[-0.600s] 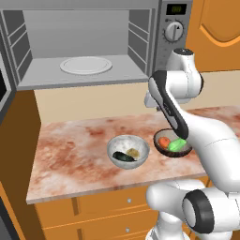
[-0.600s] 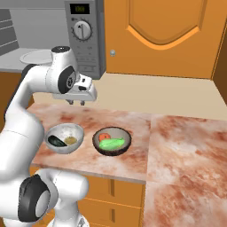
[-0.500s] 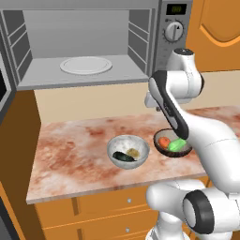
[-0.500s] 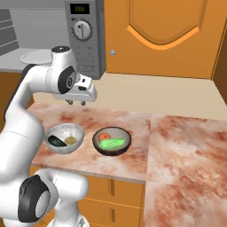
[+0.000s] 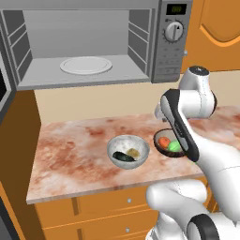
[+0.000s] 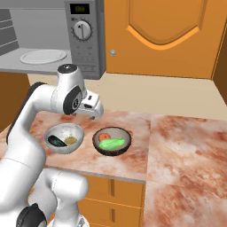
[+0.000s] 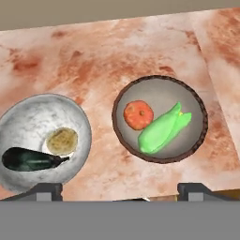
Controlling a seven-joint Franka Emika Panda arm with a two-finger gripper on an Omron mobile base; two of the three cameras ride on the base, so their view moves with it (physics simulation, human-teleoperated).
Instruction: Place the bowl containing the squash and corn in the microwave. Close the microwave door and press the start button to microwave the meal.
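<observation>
While the gripper (image 7: 120, 190) hovers wide open — bowl (image 7: 159, 119) sits untouched.

The left base view looks forward and down from behind the arm's left, at middle distance, over the table (image 5: 70, 159) up to the open microwave (image 5: 89, 44). The right base view faces the same table from behind the arm's right. The hand view looks straight down, close, on the bowl (image 7: 159, 119) and the grey bowl (image 7: 40, 140), which both base views share.
</observation>
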